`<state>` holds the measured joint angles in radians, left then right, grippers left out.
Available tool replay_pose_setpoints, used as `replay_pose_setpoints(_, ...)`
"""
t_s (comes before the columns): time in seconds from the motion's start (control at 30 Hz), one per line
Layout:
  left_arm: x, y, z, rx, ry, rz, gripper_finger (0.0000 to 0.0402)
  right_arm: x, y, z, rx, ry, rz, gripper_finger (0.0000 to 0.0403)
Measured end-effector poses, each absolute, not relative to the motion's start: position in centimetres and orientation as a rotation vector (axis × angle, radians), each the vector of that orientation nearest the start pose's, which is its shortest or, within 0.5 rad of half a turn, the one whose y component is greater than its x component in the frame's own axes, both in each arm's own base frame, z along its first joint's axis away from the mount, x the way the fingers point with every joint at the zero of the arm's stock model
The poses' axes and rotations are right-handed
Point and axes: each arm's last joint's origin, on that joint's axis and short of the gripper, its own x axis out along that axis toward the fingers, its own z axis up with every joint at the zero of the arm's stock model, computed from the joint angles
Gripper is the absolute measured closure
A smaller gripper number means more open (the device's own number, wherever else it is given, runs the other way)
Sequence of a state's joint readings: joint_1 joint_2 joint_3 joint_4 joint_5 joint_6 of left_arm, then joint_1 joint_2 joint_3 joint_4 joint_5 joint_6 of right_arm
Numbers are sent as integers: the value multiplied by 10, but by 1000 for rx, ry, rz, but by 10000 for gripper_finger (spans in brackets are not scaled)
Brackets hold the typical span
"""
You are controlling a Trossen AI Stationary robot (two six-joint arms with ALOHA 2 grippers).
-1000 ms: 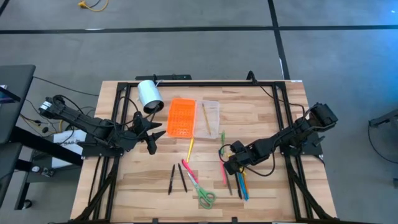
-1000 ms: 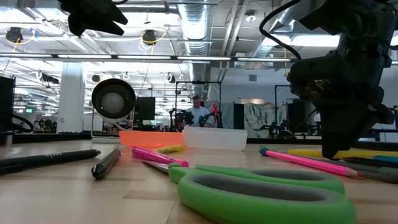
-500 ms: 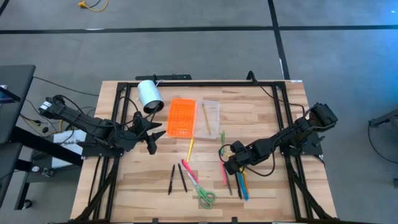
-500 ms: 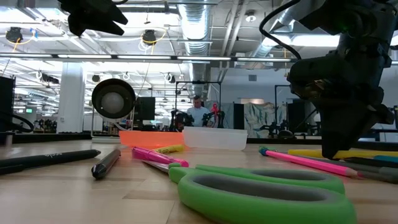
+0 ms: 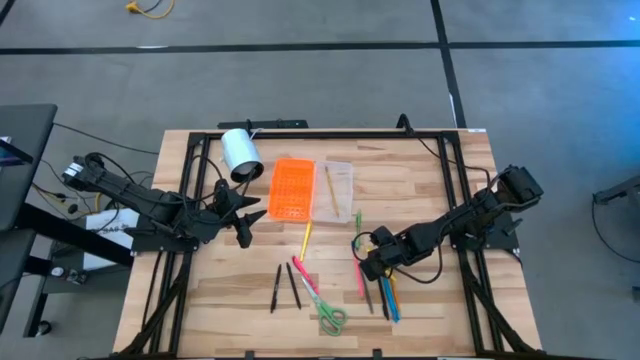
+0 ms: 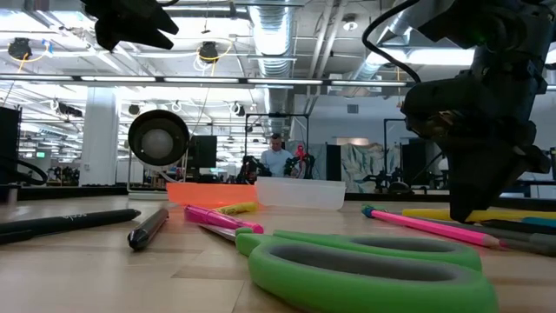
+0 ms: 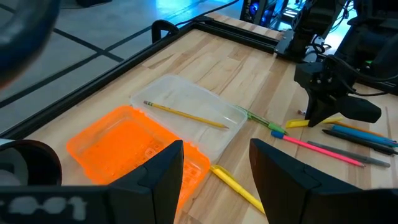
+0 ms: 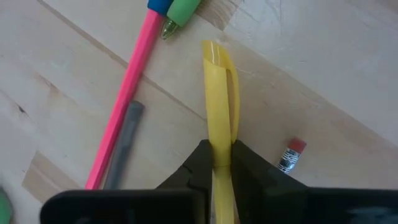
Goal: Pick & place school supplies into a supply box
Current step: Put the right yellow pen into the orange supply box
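Overhead first: right gripper (image 5: 372, 262) is down at the table among the loose cluster of thin pens and pencils (image 5: 385, 292), well apart from the clear plastic pencil tray (image 5: 340, 190) and its bright orange lid (image 5: 293, 188), which lie side by side. One yellow pencil (image 5: 329, 186) already lies in the tray. Left gripper (image 5: 243, 212) hovers just beside the orange lid, fingers spread, empty. White cylinder (image 5: 240, 154) lies on its side close by.

Table-level: right gripper (image 6: 473, 204) stands on the wood beside a long pink pen (image 6: 430, 227); green-handled scissors (image 6: 365, 269) fill the foreground. What it holds is hidden here.

Left wrist: tray (image 7: 231, 118) with the pencil (image 7: 186, 114) across it; right gripper (image 7: 320, 112) beyond, a yellow end showing at its tip.

Right wrist: fingers (image 8: 200, 163) pinch a flat yellow pen (image 8: 219, 93) near its middle, so its capped part sticks out ahead. Pink pen (image 8: 127, 87) and a grey pen (image 8: 118, 146) lie just beside; a pencil's eraser end (image 8: 290, 155) lies on the other side.

Risks, as judged: the pen may droop or swivel on lifting, and it could slip out. The free end may sweep the neighbouring pens. Carried crooked, it could catch the tray's wall or land on the lid.
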<state>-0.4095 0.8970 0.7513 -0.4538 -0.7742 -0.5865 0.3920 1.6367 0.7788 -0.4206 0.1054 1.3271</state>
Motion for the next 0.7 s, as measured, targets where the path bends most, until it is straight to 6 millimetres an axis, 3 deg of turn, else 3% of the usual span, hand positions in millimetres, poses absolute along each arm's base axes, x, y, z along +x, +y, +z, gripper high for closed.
replay_pose_setpoints(0.7,173,-53,284,-232,376,480,229,252,100,133,824,1120,-589,384)
